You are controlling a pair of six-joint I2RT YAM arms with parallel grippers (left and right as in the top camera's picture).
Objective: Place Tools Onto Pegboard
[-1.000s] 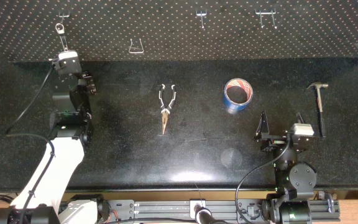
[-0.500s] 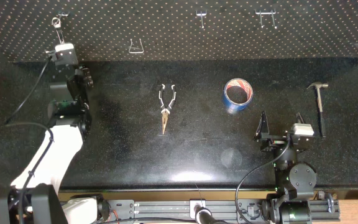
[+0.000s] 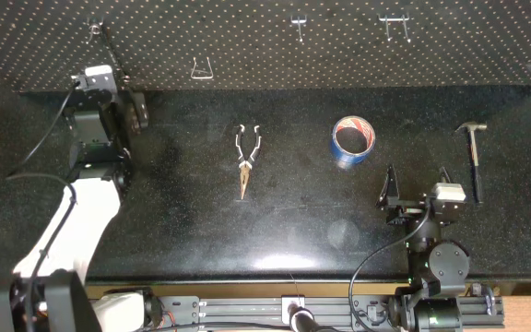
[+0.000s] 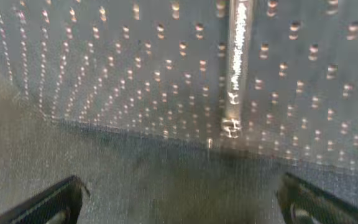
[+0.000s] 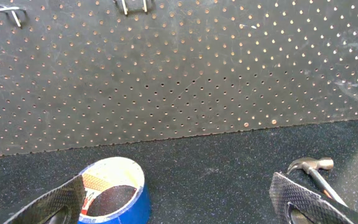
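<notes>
Pliers (image 3: 246, 164) left of tape roll (image 3: 343, 153)

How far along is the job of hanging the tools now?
Done, it seems: one slim metal tool hangs on the pegboard. In hand: nothing; the left gripper is open before it, the right gripper open too. To do: pliers, tape roll and hammer lie on the table.

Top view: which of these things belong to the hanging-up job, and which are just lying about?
Belong to the job:
- pegboard and its hooks
- wrench, already against the pegboard
- pliers, tape roll and hammer, all on the table

Just there:
- black table
- rail at the arms' bases
</notes>
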